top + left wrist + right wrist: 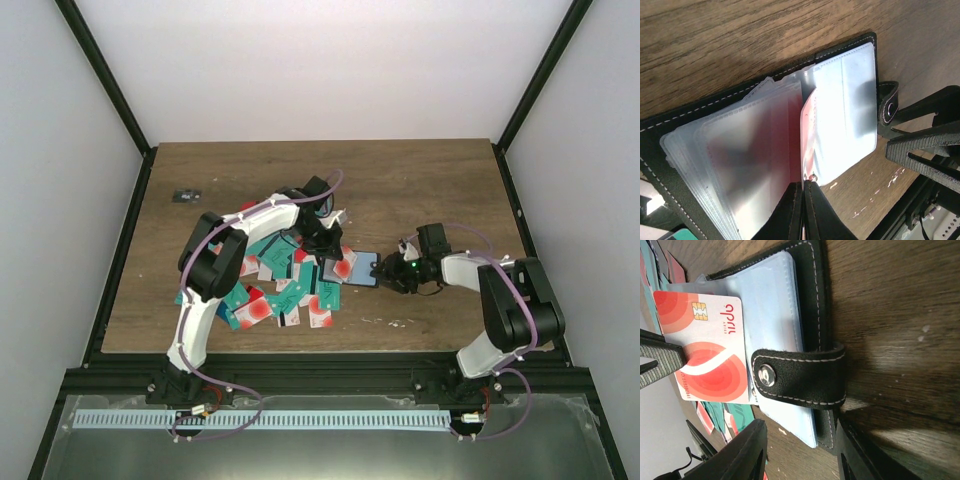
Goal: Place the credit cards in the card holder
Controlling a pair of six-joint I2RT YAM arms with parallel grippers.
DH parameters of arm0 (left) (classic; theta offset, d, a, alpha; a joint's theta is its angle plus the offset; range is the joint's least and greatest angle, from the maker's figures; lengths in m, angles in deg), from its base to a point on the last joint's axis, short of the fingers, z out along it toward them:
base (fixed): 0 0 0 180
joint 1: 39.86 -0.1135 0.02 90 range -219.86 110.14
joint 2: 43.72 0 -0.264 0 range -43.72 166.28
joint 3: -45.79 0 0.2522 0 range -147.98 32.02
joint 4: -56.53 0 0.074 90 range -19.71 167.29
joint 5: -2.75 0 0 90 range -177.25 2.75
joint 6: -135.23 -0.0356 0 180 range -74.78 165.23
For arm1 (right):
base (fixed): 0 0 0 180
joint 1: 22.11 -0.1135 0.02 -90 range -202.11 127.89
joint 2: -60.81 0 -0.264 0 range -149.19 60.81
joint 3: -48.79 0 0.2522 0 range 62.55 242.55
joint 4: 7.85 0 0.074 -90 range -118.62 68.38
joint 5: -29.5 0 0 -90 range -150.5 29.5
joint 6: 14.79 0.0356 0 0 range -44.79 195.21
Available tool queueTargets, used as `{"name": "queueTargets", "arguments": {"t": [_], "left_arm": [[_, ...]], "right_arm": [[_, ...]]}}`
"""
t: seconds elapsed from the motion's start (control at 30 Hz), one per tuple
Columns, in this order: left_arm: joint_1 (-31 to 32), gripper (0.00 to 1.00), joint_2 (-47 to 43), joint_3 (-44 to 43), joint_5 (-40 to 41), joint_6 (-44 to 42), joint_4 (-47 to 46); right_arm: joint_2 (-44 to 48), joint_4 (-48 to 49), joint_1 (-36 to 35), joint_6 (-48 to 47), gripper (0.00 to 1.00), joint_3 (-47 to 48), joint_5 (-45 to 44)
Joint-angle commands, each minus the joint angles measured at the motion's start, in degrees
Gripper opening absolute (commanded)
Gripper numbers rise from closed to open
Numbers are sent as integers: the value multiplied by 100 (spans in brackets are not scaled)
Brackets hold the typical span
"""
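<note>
The black stitched folding card holder (365,268) lies open and flat just right of centre in the overhead view. Its clear plastic sleeves (850,100) are fanned upward, and its snap tab (805,380) is folded over the sleeve edge.

A white credit card with red circles and a gold chip (710,350) lies against the sleeves, filling the centre left of the right wrist view. The left gripper (803,185) has its fingers pressed together on this card's edge, at the bottom centre of the left wrist view.

The right gripper (800,429) reaches in from the right side of the overhead view. Its two fingers are apart, one on each side of the holder's edge by the tab. No pinch on the holder shows.

The remaining teal, red and white credit cards (275,290) lie in a loose pile left of the holder, under the left arm.

Everything rests on a brown wooden table (420,190). A small dark object (186,194) lies well apart near its upper left corner.
</note>
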Motion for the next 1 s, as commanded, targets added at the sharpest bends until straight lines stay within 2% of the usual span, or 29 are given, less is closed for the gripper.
{"name": "queueTargets", "arguments": {"t": [0.0,0.3,0.53,0.97], "left_arm": [[-35,4,-268,-39,249,116,210],[-35,4,-381,78,317,282,155],[-26,4,-300,179,-81,247,-95],[24,4,-55,175,-327,287,-353]], "right_arm": [[-145,-224,-14,-141,41,68,-187],[-208,-237,-13,-151,39,85,-151],[-215,-209,-22,-118,39,42,-125],[-276,-88,-27,-32,38,35,-108]]}}
